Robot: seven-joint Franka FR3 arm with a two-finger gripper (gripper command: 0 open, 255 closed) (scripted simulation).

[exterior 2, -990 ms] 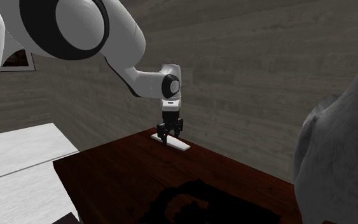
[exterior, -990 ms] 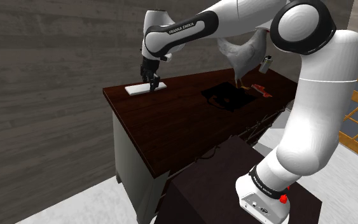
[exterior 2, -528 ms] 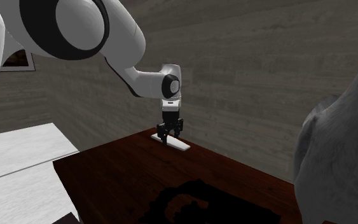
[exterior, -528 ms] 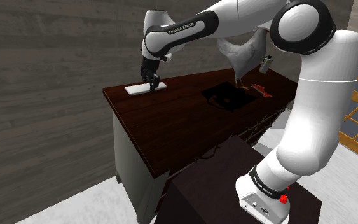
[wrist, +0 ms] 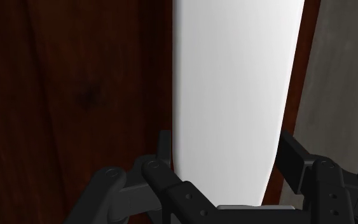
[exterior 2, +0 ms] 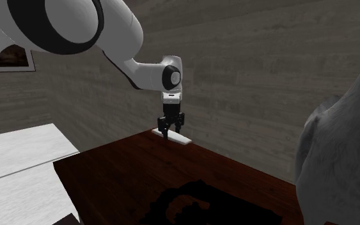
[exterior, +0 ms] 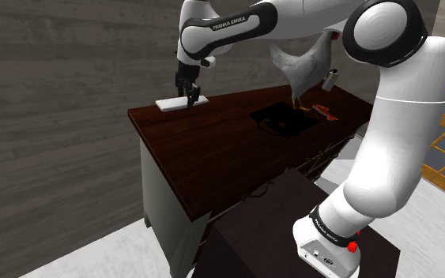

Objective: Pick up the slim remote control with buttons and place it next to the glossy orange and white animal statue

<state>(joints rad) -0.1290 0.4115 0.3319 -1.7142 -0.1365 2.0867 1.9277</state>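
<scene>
The remote (exterior: 179, 102) is drawn as a slim plain white slab with no buttons showing. My gripper (exterior: 189, 96) is shut on it and holds it a little above the far corner of the dark wooden table (exterior: 213, 150). In the second exterior view the remote (exterior 2: 174, 136) hangs level under the gripper (exterior 2: 170, 131). The wrist view has the black fingers (wrist: 163, 145) clasping the remote (wrist: 234, 95) by its long sides. The animal statue (exterior: 299, 67), a grey-white bird on orange legs, stands at the table's other end, and looms large in the second exterior view (exterior 2: 344, 147).
A flat black object (exterior: 280, 118) lies on the table near the statue, with a small red-orange item (exterior: 323, 110) beside it. A small pale cylinder (exterior: 331, 77) is behind the statue. The dark stand (exterior: 292, 229) fills the foreground. A wall runs close behind the table.
The gripper has risen with the remote, which has come off the table top. The arm's wrist sits higher than before.
</scene>
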